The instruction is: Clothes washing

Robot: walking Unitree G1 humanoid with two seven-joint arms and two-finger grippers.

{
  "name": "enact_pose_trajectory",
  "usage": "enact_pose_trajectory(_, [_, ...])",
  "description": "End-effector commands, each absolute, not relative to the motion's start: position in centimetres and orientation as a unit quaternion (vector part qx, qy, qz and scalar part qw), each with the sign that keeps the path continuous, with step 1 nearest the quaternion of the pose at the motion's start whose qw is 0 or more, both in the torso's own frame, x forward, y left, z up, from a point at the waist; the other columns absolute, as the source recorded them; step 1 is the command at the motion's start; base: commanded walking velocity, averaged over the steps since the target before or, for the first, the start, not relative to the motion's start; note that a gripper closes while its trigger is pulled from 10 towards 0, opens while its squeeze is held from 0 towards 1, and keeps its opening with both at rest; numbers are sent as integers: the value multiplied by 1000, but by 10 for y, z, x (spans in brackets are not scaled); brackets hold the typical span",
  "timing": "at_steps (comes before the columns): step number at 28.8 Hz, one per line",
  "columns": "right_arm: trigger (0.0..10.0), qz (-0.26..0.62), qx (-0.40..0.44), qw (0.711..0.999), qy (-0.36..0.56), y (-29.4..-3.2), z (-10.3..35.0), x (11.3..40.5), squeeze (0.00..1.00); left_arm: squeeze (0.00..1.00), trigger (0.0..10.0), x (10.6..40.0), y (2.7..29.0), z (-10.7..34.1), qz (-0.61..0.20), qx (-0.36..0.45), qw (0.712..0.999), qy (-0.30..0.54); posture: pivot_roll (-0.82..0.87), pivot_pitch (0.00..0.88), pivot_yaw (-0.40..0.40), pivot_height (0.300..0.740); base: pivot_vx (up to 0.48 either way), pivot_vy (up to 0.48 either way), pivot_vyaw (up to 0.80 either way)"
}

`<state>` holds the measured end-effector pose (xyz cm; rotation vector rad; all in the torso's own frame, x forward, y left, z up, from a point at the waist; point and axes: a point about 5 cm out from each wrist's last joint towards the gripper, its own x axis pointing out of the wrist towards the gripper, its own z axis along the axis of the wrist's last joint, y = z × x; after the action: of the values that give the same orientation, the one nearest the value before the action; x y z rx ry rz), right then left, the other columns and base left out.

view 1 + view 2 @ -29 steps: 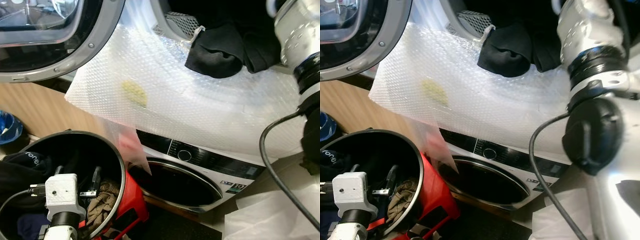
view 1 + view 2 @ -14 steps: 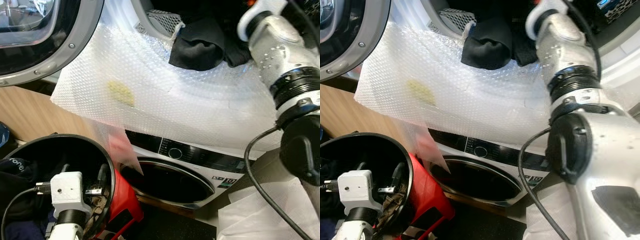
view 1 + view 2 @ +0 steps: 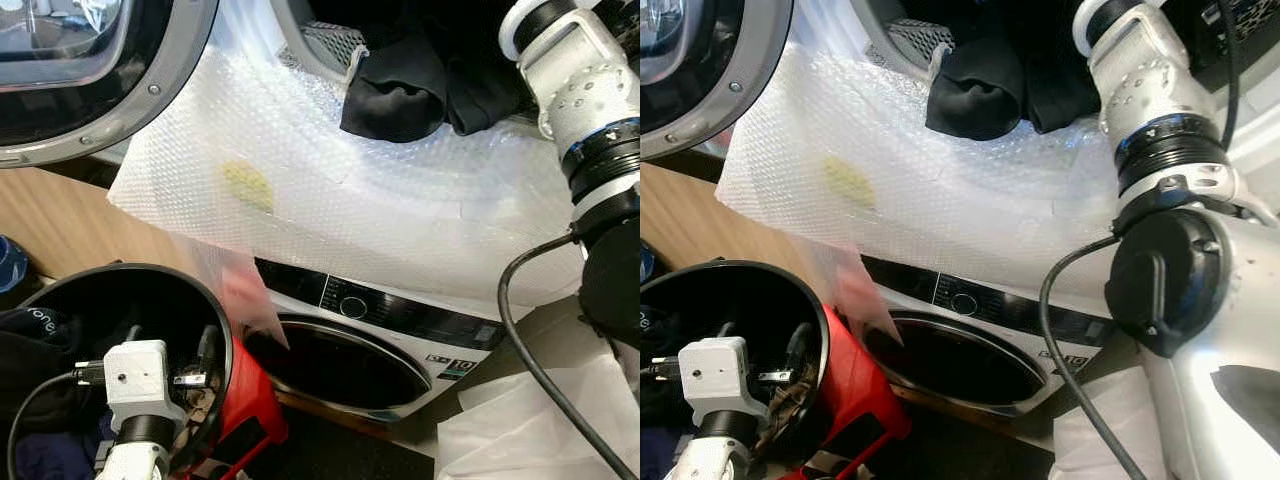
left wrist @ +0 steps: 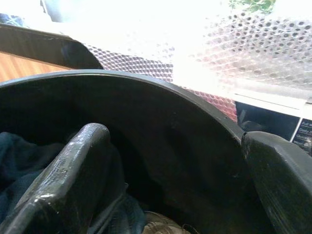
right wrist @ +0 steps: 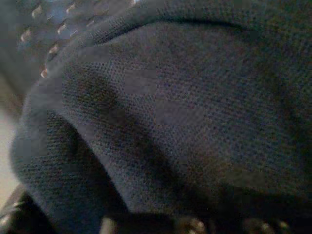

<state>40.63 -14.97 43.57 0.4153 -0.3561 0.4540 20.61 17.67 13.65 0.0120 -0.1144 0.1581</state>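
The right arm (image 3: 1160,110) reaches up into the top washer's drum, where black clothes (image 3: 400,85) hang over the edge onto bubble wrap (image 3: 350,190). The right wrist view is pressed close against dark cloth (image 5: 185,112), and I cannot tell if the right claw is open. The left claw (image 4: 175,161) sits wide open inside the black laundry basket (image 3: 215,320), just above more clothes (image 4: 29,156).

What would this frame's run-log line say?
right claw: inside drum with dark clothes | left claw: open, in black basket | bubble wrap over washer front
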Motion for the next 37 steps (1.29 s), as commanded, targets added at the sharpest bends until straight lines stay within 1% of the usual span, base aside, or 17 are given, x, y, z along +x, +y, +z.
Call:
enact_pose_trajectory(1, [10000, 271, 161, 932, -176, -150, 438, 402, 0, 0, 10000, 205, 174, 130, 71, 5, 997, -41, 82, 207, -120, 740, 0, 0, 0])
enact_pose_trajectory(5, [10000, 372, 118, 901, -187, -153, 440, 393, 0, 0, 10000, 205, 174, 129, 71, 5, 997, -40, 75, 205, -117, 740, 0, 0, 0])
enact_pose_trajectory(7, [10000, 372, 118, 901, -187, -153, 440, 393, 0, 0, 10000, 205, 174, 129, 71, 5, 997, -40, 75, 205, -117, 740, 0, 0, 0])
enact_pose_trajectory(9, [10000, 439, 100, 867, -212, -160, 446, 383, 0, 0, 10000, 206, 174, 129, 69, 5, 997, -41, 70, 203, -116, 740, 0, 0, 0])
enact_pose_trajectory(11, [10000, 418, 53, 878, -225, -164, 447, 383, 0, 0, 10000, 206, 174, 130, 67, 5, 997, -42, 74, 203, -116, 740, 0, 0, 0])
enact_pose_trajectory(12, [10000, 349, 21, 910, -224, -167, 446, 389, 0, 0, 10000, 206, 175, 130, 67, 6, 997, -42, 74, 203, -113, 740, 0, 0, 0])
enact_pose_trajectory(13, [10000, 349, 21, 910, -224, -167, 446, 389, 0, 0, 10000, 206, 175, 130, 67, 6, 997, -42, 74, 203, -113, 740, 0, 0, 0])
enact_pose_trajectory(15, [10000, 110, 42, 964, -237, -189, 454, 397, 0, 0, 10000, 206, 176, 129, 71, 8, 997, -40, 71, 202, -112, 740, 0, 0, 0])
enact_pose_trajectory(16, [10000, 110, 42, 964, -237, -189, 454, 397, 0, 0, 10000, 206, 176, 129, 71, 8, 997, -40, 71, 202, -112, 740, 0, 0, 0])
enact_pose_trajectory(18, [10000, -65, 79, 969, -225, -227, 451, 395, 0, 0, 10000, 208, 176, 130, 74, 10, 996, -41, 72, 201, -113, 740, 0, 0, 0])
enact_pose_trajectory(21, [10000, -153, 80, 963, -208, -255, 438, 392, 0, 0, 10000, 208, 175, 129, 77, 9, 996, -41, 78, 199, -122, 740, 0, 0, 0])
enact_pose_trajectory(25, [10000, -95, 96, 975, -175, -244, 417, 402, 0, 0, 10000, 206, 174, 128, 78, 4, 996, -39, 72, 201, -118, 740, 0, 0, 0])
enact_pose_trajectory(29, [10000, 63, 53, 988, -130, -199, 396, 415, 0, 0, 10000, 207, 169, 128, 61, 2, 997, -38, 78, 200, -112, 740, 0, 0, 0])
enact_pose_trajectory(31, [10000, 240, 59, 960, -128, -163, 397, 413, 0, 0, 10000, 208, 170, 129, 62, 3, 997, -40, 81, 199, -111, 740, 0, 0, 0])
enact_pose_trajectory(32, [10000, 240, 59, 960, -128, -163, 397, 413, 0, 0, 10000, 208, 170, 129, 62, 3, 997, -40, 81, 199, -111, 740, 0, 0, 0])
enact_pose_trajectory(34, [10000, 312, 89, 931, -167, -154, 412, 406, 0, 0, 10000, 208, 171, 130, 64, 4, 997, -41, 79, 200, -112, 740, 0, 0, 0])
enact_pose_trajectory(37, [10000, 327, 130, 916, -194, -157, 422, 402, 0, 0, 10000, 208, 171, 129, 64, 3, 997, -41, 76, 200, -114, 740, 0, 0, 0])
